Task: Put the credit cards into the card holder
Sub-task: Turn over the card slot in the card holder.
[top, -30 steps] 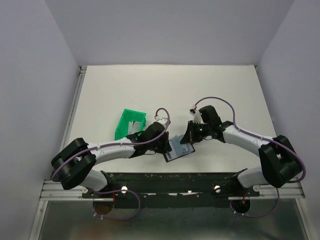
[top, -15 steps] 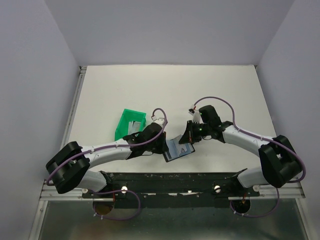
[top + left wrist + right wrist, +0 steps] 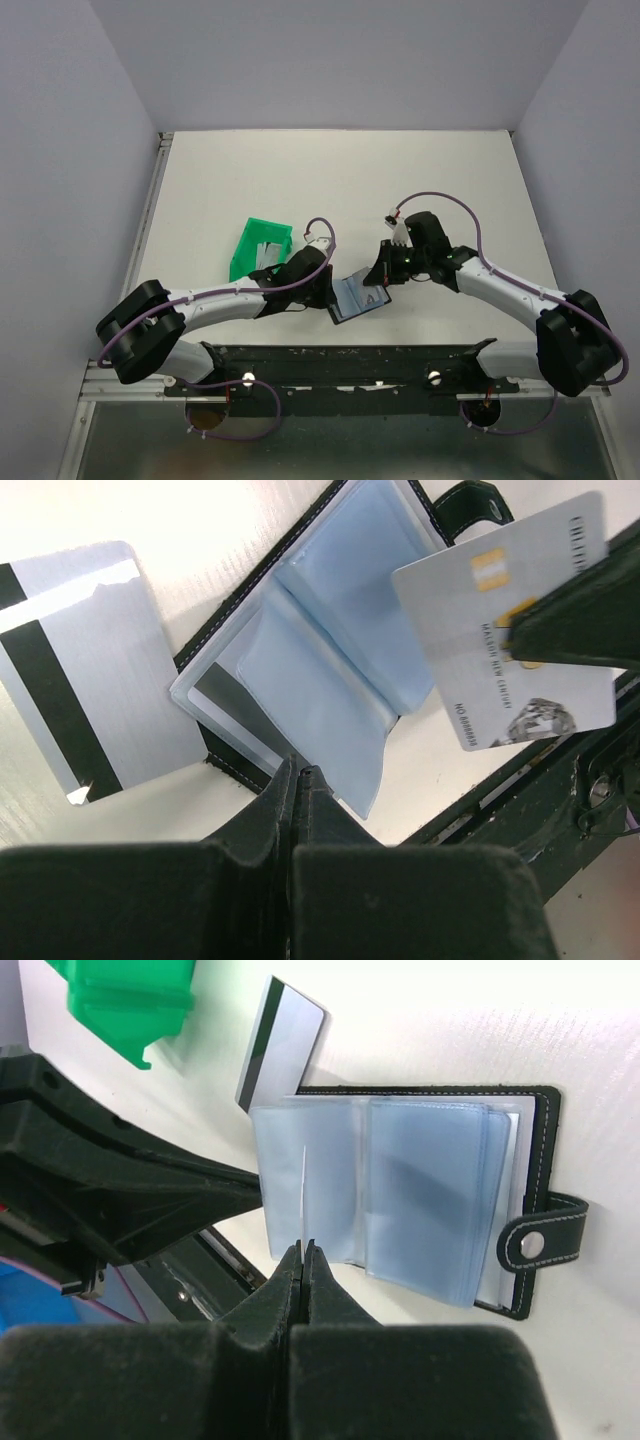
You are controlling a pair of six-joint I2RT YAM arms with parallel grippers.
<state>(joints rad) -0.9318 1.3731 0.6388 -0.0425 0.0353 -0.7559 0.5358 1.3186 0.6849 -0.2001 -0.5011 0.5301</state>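
The black card holder (image 3: 352, 304) lies open on the table between my two grippers, its pale blue sleeves (image 3: 330, 640) fanned out and its strap with the light stud (image 3: 541, 1245) at one side. My left gripper (image 3: 298, 771) is shut at the near edge of a sleeve and seems to pinch it. My right gripper (image 3: 303, 1250) is shut on a white credit card (image 3: 500, 620) with a gold chip, held on edge just above the sleeves (image 3: 302, 1195). A silvery credit card (image 3: 90, 670) with a black stripe lies flat against the holder's corner.
The green plastic bin (image 3: 262, 248) stands left of the holder, behind the left arm, with pale things inside. A black rail (image 3: 350, 356) runs along the table's near edge, close to the holder. Grey walls close in the table.
The right arm's elbow has swung out to the right while its gripper stays over the holder with the card. The left arm shifted slightly. Both grippers stay shut.
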